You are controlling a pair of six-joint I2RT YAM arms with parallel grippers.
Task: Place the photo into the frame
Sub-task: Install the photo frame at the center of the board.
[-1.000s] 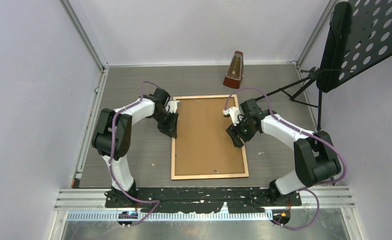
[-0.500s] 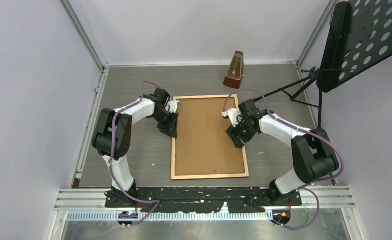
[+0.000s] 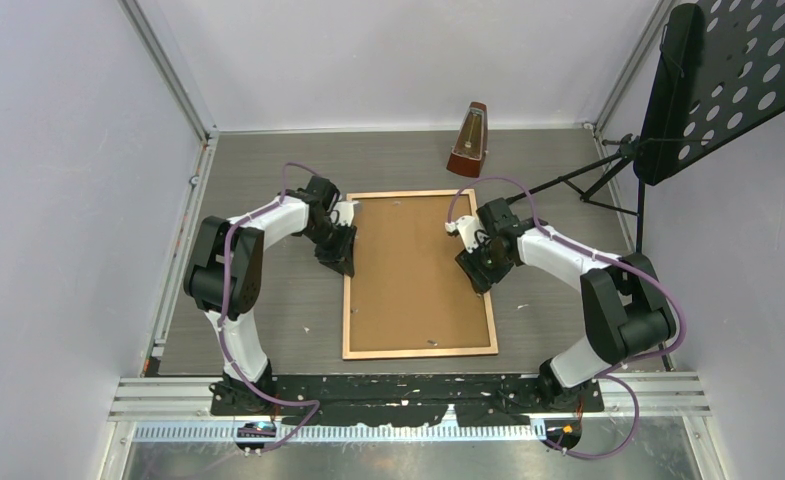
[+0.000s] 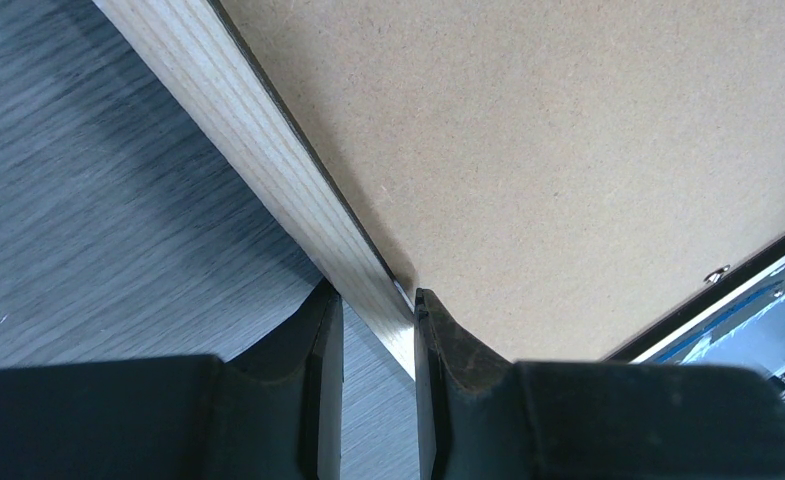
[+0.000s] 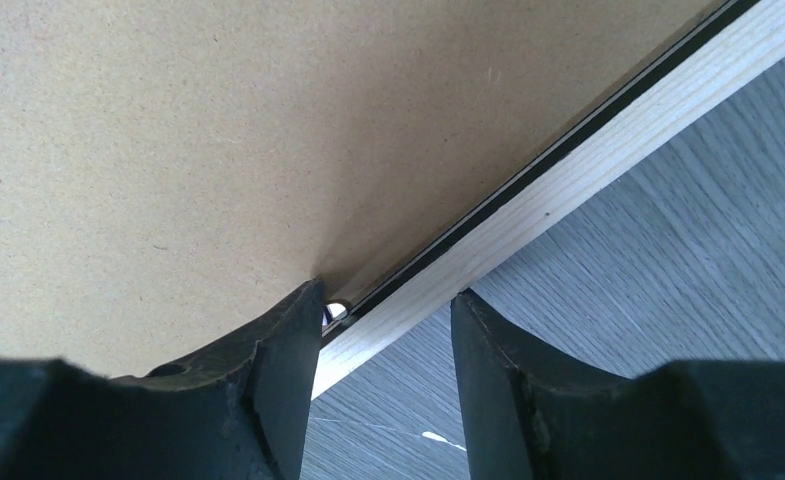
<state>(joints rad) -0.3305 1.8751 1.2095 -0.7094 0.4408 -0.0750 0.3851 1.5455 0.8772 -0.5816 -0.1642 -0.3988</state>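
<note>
As the frame (image 3: 420,352) is lying back-up, likely stiff but breakable, left gripper (image 4: 376,295) is pinching its left rail; right gripper (image 5: 386,292) is straddling right rail, half-open.

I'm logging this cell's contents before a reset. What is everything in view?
frame: one, light wood border, rear-up at table centre
hardboard backing sheet: one, brown, inside the frame
metronome: one, reddish brown, beyond the frame's far edge
music stand: one, black, perforated, far right
table: one, grey wood-grain, under the frame
left gripper: one, black, shut on the frame's left rail
right gripper: one, black, open astride the frame's right rail
</note>
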